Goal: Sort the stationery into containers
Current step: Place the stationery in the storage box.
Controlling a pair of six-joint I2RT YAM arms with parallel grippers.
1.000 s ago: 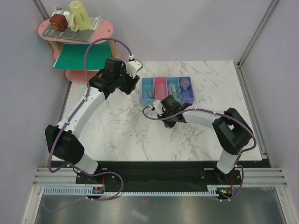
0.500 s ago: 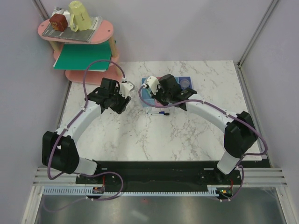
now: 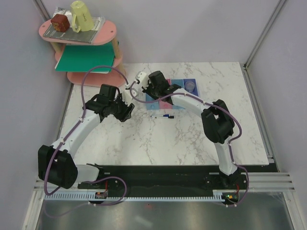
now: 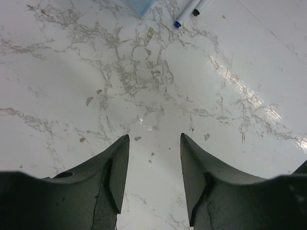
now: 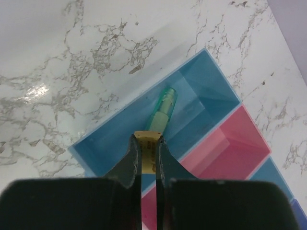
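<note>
My right gripper [image 5: 147,139] is shut on the tiny tan block [image 5: 147,146] and hovers over the leftmost light blue bin [image 5: 103,139] of the containers [image 3: 195,92]. A pale green bar [image 5: 164,109] lies in that bin, and the pink bin [image 5: 225,148] beside it shows nothing inside. The bluish-grey roll [image 3: 190,86] sits in the purple-blue bin. Two white markers [image 3: 162,116] lie on the marble in front of the bins, their blue cap [image 4: 178,23] and black cap [image 4: 195,12] showing. To their left my left gripper [image 4: 154,136] is open over bare marble.
A pink tiered shelf [image 3: 108,29] stands at the back left, carrying a yellow cup [image 3: 82,15], a red-brown block [image 3: 60,22] and a green sheet [image 3: 86,57]. My right arm [image 3: 192,103] arches over the bins. Grey walls close in both sides.
My right gripper has swung from the table in front of the bins up over the left bin, still shut. The left arm drew back towards the near left and its jaws narrowed slightly. The markers now show.
</note>
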